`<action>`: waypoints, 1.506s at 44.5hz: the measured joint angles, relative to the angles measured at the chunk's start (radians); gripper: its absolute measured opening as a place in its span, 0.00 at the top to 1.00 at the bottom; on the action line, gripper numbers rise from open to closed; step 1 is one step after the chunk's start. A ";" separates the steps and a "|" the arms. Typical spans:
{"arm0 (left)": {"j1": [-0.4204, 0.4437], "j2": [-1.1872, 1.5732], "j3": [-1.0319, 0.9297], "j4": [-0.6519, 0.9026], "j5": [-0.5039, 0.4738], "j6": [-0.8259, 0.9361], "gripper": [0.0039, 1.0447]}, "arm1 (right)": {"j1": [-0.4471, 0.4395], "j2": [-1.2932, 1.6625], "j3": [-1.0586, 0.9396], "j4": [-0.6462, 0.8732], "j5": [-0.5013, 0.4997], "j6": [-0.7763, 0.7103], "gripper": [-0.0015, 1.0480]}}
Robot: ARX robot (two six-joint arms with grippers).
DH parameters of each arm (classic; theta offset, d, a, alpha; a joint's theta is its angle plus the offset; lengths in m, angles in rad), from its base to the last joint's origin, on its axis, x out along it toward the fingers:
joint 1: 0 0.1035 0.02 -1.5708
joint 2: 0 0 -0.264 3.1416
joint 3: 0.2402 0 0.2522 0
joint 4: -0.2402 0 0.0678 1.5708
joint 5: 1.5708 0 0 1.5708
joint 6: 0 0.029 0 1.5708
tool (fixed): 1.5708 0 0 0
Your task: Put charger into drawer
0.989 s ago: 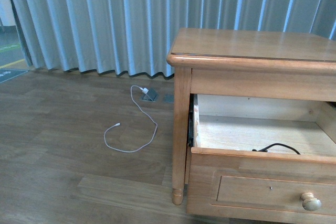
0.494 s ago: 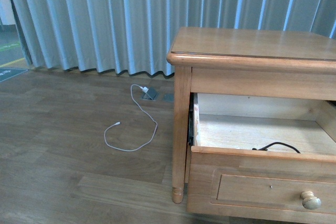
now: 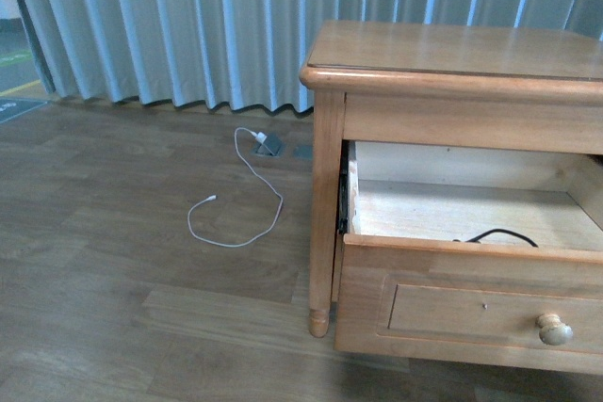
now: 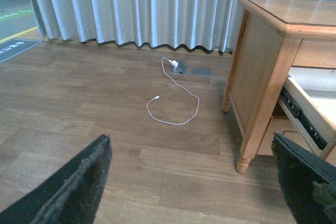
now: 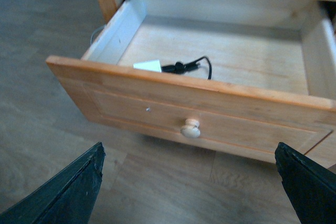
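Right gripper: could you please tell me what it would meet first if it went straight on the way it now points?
Probably the front panel of the open drawer, near its knob; the right gripper, open, faces it. The charger lies behind that panel, inside. Depth is hard to judge.

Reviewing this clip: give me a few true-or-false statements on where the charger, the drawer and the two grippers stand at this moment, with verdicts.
1. The charger lies inside the drawer. True.
2. The right gripper has its fingers shut on the knob. False: the fingers are spread wide, clear of the knob, holding nothing.
3. A white cable lies on the floor beside the nightstand. True.
4. The drawer is pushed fully shut. False: it is pulled out, with its inside in view.
5. The left gripper is open and holds nothing. True.
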 joint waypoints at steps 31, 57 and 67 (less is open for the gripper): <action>0.000 0.000 0.000 0.000 0.000 0.001 0.06 | 0.114 1.106 0.530 0.404 0.207 0.049 0.08; 0.000 0.000 0.000 0.000 0.000 0.001 0.06 | 0.163 1.500 0.972 0.608 0.340 0.074 0.08; 0.000 0.000 0.000 0.000 0.000 0.001 0.06 | 0.175 1.524 0.984 0.654 0.371 0.077 0.08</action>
